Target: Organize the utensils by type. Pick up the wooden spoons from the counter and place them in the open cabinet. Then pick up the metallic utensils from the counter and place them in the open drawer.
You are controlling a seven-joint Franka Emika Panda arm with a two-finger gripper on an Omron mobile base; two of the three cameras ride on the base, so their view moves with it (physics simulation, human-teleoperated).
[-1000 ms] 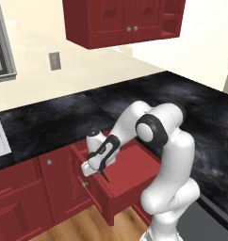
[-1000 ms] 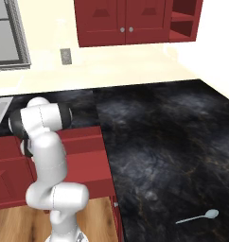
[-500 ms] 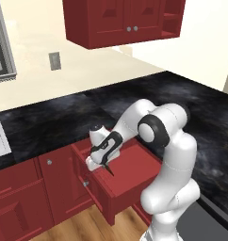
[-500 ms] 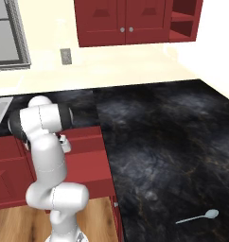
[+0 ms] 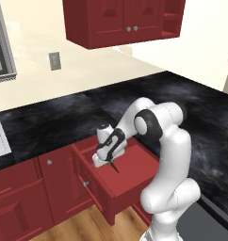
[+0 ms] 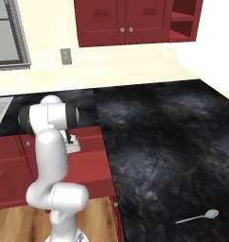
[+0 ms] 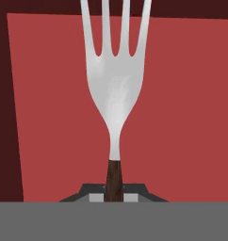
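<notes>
The pincer (image 5: pixel 106 162) grips the fork (image 7: pixel 115 89) by its dark handle, tines pointing over the open drawer's (image 5: pixel 130 176) red floor; the teaspoon (image 6: pixel 198 218) lies on the black bench (image 6: pixel 163 142).

Place: a home kitchen, computer-rendered.
Worktop: black stone table with grey marbled veining (image 6: pixel 159 142), L-shaped, running along the cream wall (image 6: pixel 135 61).
Upper storage: dark red wall cabinet with raised-panel doors and silver knobs (image 6: pixel 126 21), open red shelves at its right end.
Lower storage: dark red floor cabinets (image 5: pixel 21 197); one shallow red drawer (image 5: pixel 130 176) pulled out.
Fittings: grey wall socket plate (image 5: pixel 54 60); pale sink edge (image 5: pixel 0 139) at far left.
Cutlery: thin silver teaspoon (image 6: pixel 198 218) on the table.
Floor: light wood boards (image 5: pixel 83 228).
</notes>
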